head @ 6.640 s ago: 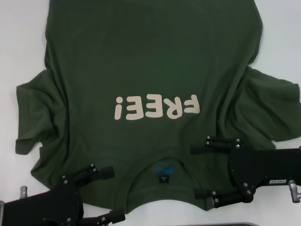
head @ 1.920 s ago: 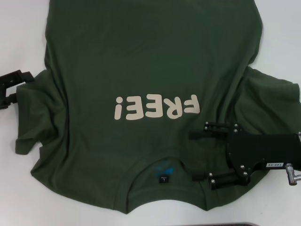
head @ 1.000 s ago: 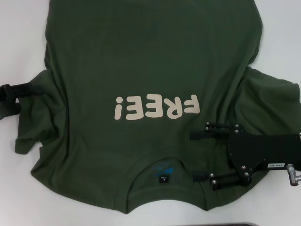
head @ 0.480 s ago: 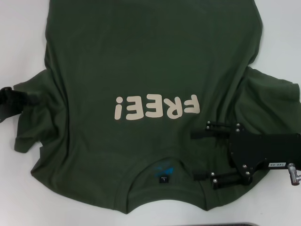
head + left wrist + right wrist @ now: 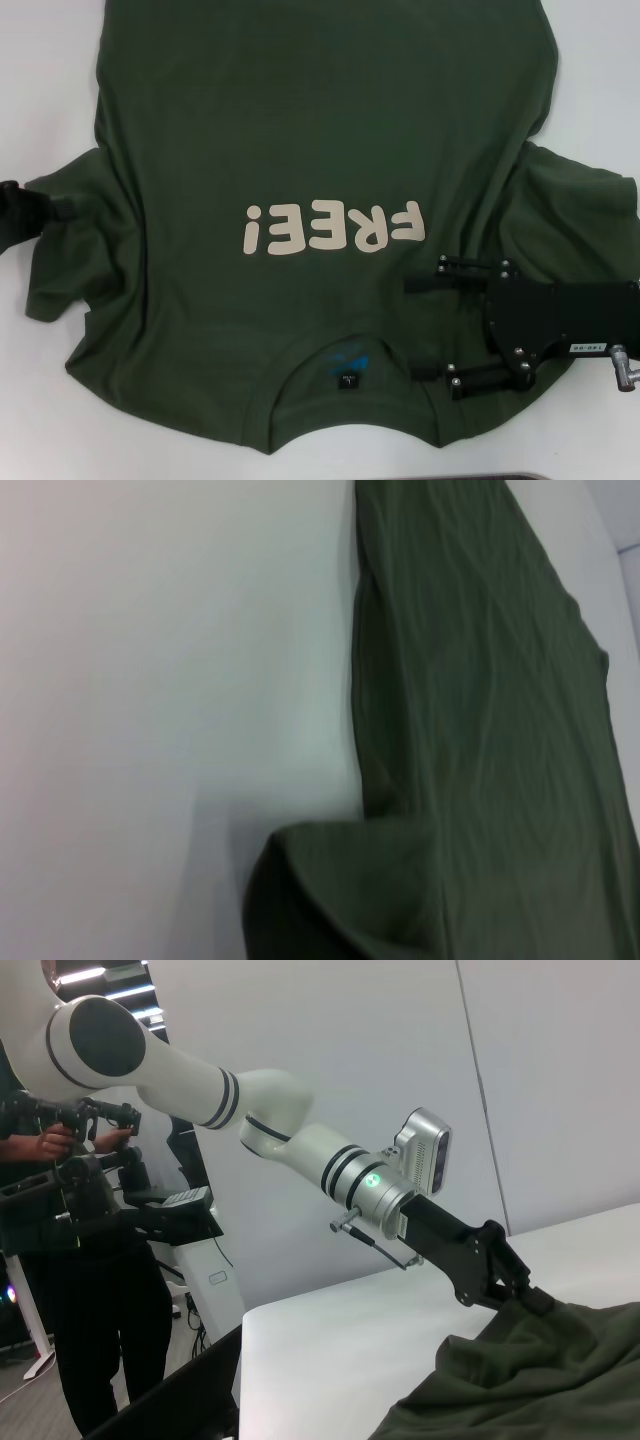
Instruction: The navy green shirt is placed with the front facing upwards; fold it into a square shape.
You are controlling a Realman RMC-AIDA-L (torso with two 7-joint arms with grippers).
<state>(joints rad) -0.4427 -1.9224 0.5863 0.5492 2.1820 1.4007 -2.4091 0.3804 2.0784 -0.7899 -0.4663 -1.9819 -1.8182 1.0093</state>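
Note:
The navy green shirt (image 5: 300, 120) lies spread front-up on the white table, with its cream "FREE!" lettering (image 5: 335, 228) upside-down to me and its collar (image 5: 345, 350) nearest me. My left gripper (image 5: 62, 207) is at the edge of the left sleeve, shut on it. The right wrist view shows that gripper (image 5: 528, 1295) pinching the cloth (image 5: 540, 1380) into a small raised peak. My right gripper (image 5: 425, 328) hovers open over the right shoulder beside the collar, holding nothing. The left wrist view shows only shirt cloth (image 5: 480, 730) and table.
Bare white table (image 5: 40, 80) lies on both sides of the shirt. The right sleeve (image 5: 590, 230) lies rumpled. In the right wrist view a person (image 5: 70, 1210) holding hand controllers stands beyond the table, next to a dark stand.
My left gripper moved down and away from me, from near the collar out to the left sleeve, and shut on its edge, which is now bunched. The right gripper barely moved.

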